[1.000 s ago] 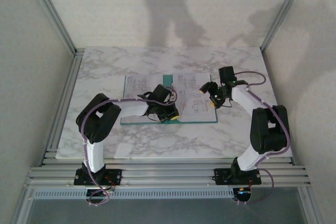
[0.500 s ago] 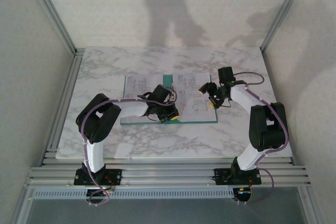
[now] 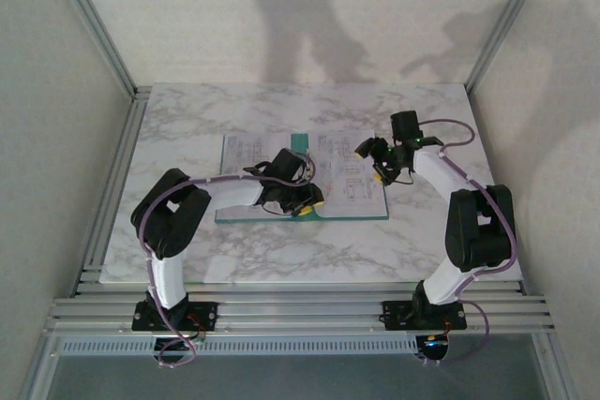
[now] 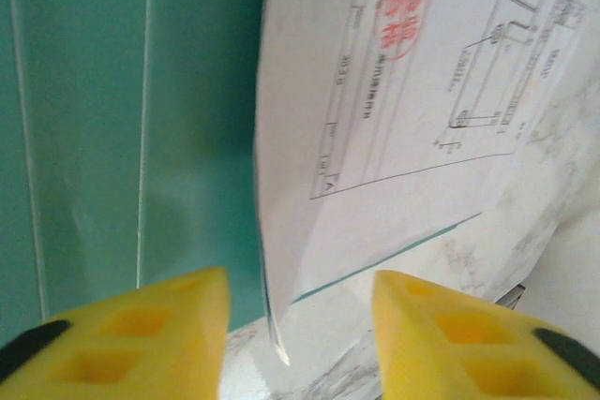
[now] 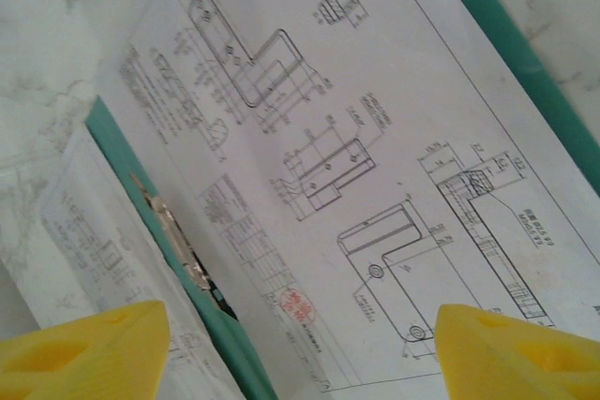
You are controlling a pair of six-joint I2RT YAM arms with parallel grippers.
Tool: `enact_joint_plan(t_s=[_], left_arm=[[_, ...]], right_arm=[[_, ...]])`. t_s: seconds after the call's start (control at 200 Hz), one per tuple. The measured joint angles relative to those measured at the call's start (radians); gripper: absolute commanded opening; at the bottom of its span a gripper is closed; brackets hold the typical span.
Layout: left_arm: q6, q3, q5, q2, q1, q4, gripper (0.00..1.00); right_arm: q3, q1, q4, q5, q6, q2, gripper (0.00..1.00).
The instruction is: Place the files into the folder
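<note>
The folder lies open and flat at the middle of the table. Its long axis runs left to right in front of the arms, and its centre fold points from the near edge toward the far wall; its sides sit roughly square with the table's. Inside, a left sheet covers the left half. A right sheet, printed with line drawings and a red stamp, covers the right half. Teal shows as a strip along the fold and as a thin band along the near and right edges. A small metal clip lies along the fold between the two sheets. Bare marble surrounds the folder on every side, with the broadest room to the left and right and a fair strip on the near side in front of the arm bases; the far margin is open too. The left gripper hangs low over the near end of the fold with its yellow fingers parted. The right sheet's near corner by the fold appears lifted a little off the teal and sits in the gap between them, touching neither finger as far as the wrist view shows, so nothing is grasped. The right gripper hovers above the right side of the right sheet, its fingers spread wide and released, with only the printed page below them
</note>
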Motion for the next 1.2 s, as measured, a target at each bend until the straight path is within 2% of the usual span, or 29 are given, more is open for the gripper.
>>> enact_joint_plan(t_s=[0.125,0.32,0.461,0.706,0.951,1.202], left_arm=[[0.004,0.013,-0.043,-0.043,0.001,-0.047,0.46],[0.035,0.002,-0.118,-0.134,0.059,-0.127,0.25],[0.058,-0.053,-0.151,-0.18,0.154,-0.151,0.2],[0.103,-0.135,-0.187,-0.182,0.251,-0.171,0.14],[0.125,-0.171,-0.206,-0.167,0.256,-0.156,0.12],[0.131,-0.218,-0.214,-0.156,0.258,-0.124,0.12]], right_arm=[[0.061,0.019,-0.017,0.0,-0.02,0.016,0.61],[0.23,0.101,-0.025,-0.001,-0.047,0.152,0.28],[0.363,0.155,-0.035,-0.001,-0.052,0.288,0.18],[0.647,0.219,-0.087,-0.004,-0.055,0.528,0.09],[0.835,0.243,-0.151,-0.001,-0.052,0.687,0.04],[0.939,0.243,-0.21,0.0,-0.061,0.782,0.04]])
